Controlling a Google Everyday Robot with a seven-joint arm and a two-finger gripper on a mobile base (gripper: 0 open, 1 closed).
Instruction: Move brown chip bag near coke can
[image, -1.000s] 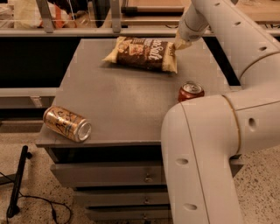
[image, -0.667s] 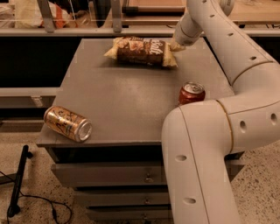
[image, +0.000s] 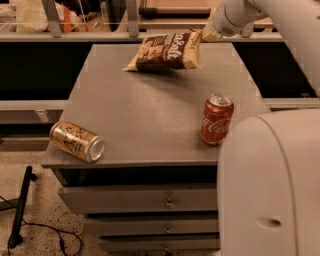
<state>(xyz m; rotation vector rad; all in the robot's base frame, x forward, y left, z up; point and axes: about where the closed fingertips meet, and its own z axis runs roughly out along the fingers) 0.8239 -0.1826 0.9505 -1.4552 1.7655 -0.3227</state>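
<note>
The brown chip bag (image: 167, 50) hangs a little above the far part of the grey table (image: 150, 115), with its shadow on the top below it. My gripper (image: 203, 36) is at the bag's right end and is shut on it. The white arm comes in from the upper right. The red coke can (image: 217, 119) stands upright near the table's front right edge, well in front of the bag and apart from it.
A gold-tan can (image: 77, 141) with dark markings lies on its side at the table's front left corner. My white robot body (image: 272, 190) fills the lower right. Drawers (image: 145, 200) sit under the tabletop. A shelf rail (image: 100, 36) runs behind the table.
The gripper has lifted the chip bag off the far part of the table. The bag now hangs above the top. Both cans have stayed put.
</note>
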